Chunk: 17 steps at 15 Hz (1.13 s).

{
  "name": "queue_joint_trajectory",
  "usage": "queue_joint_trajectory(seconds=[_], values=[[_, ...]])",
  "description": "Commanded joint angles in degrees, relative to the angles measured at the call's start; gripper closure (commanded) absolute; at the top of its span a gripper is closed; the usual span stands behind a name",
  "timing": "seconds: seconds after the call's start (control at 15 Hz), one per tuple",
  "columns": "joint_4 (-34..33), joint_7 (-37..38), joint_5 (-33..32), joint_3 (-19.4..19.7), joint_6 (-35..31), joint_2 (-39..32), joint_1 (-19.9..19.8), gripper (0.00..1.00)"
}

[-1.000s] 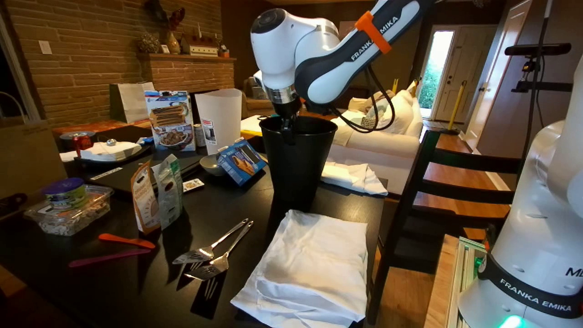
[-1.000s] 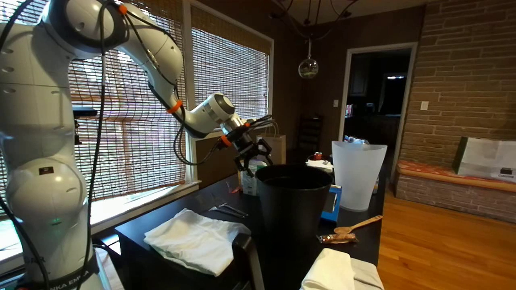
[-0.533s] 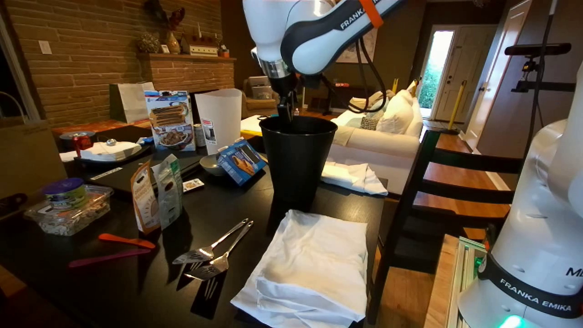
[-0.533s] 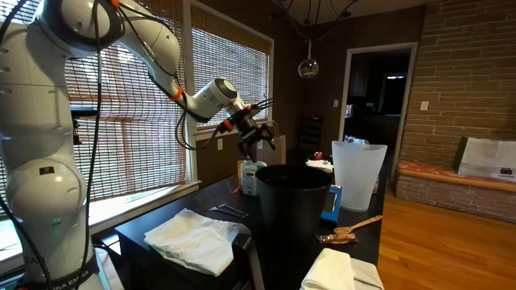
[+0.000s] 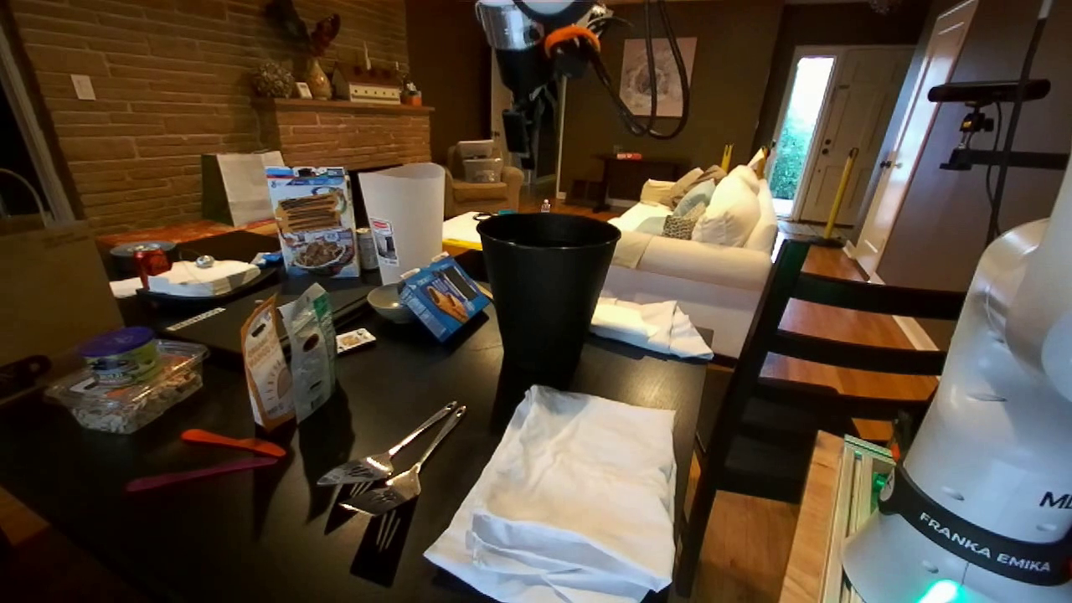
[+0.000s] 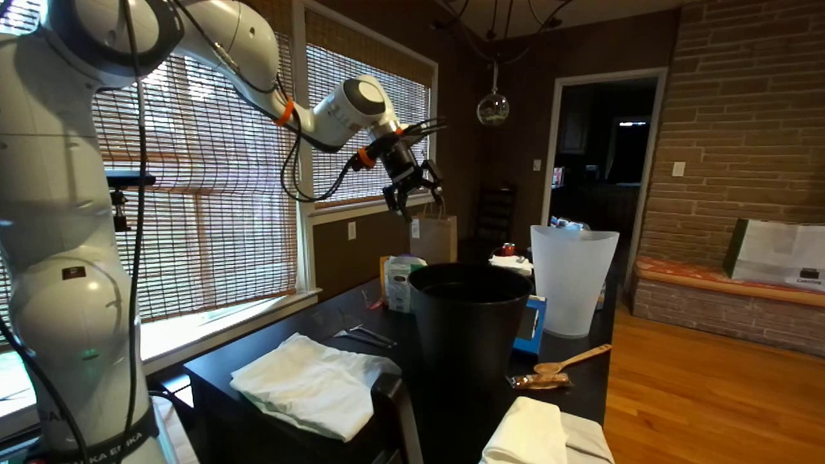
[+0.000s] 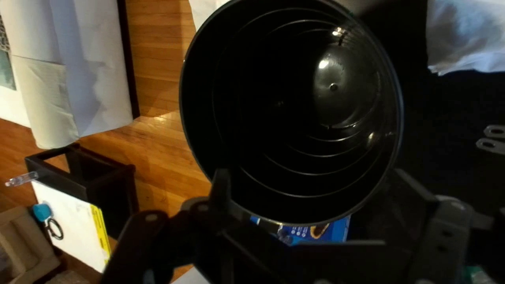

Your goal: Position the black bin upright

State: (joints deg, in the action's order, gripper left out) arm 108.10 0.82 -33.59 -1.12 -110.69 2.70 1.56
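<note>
The black bin (image 5: 548,297) stands upright on the dark table with its wide rimmed mouth facing up. It also stands upright in an exterior view (image 6: 467,341). In the wrist view I look down into the bin (image 7: 284,118); ridges and its round base show inside and I see nothing in it. My gripper (image 6: 423,210) is open and empty, above the bin's rim and apart from it. It also shows high over the bin in an exterior view (image 5: 521,159). In the wrist view the gripper's fingers (image 7: 310,173) are spread wide with nothing between them.
A blue box (image 5: 444,297) leans close beside the bin, and a white cylindrical container (image 6: 573,283) stands behind it. A folded white cloth (image 5: 578,494), metal servers (image 5: 394,473) and snack pouches (image 5: 289,360) lie or stand nearby. A chair (image 5: 837,335) stands by the table edge.
My gripper has risen from the bin's rim to well above it, staying open. The bin and the other things on the table have not moved.
</note>
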Motion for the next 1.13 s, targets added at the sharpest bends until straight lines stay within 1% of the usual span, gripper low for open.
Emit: queue_joint_trajectory(seconds=[0.0,0.27,0.47,0.53,1.07], values=[[-6.1,-0.1,5.3,1.2,1.6,0.8,-1.4,0.00],[-12.5,2.3,10.2,3.0,1.5,0.5,-3.4,0.00],[-15.4,3.8,12.2,4.0,1.3,-0.1,-4.4,0.00],[-12.8,2.6,9.8,3.4,0.5,1.1,-4.1,0.00],[-13.0,2.5,9.9,3.4,0.5,0.8,-4.2,0.00]])
